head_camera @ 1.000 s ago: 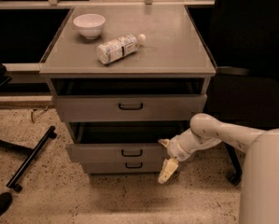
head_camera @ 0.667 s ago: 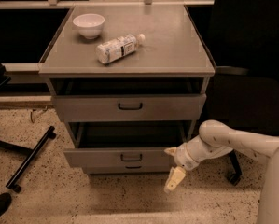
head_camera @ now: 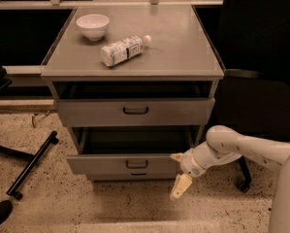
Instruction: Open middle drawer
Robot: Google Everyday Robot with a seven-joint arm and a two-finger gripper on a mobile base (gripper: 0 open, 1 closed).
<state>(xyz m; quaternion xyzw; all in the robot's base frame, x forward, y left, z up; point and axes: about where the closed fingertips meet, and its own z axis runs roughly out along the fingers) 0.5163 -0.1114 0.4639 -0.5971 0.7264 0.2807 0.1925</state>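
The middle drawer point(head_camera: 101, 164) is a grey metal drawer with a small black loop handle point(head_camera: 136, 164). It stands pulled out of the cabinet, with its dark inside showing above its front panel. My gripper point(head_camera: 178, 173) is at the right end of that front panel, just off its corner. It is open and empty, with one cream fingertip point(head_camera: 176, 156) near the panel's top edge and the other point(head_camera: 180, 187) hanging lower towards the floor.
The top drawer point(head_camera: 135, 111) is pulled well out; the bottom drawer point(head_camera: 137, 175) barely shows under the middle one. A white bowl point(head_camera: 92, 25) and a lying bottle point(head_camera: 124, 49) sit on the cabinet top point(head_camera: 183, 42). A dark chair point(head_camera: 261, 106) stands right; a chair leg point(head_camera: 30, 165) lies left.
The middle drawer has slid a little further out. My gripper has moved slightly right and down, off the drawer's front to its right corner.
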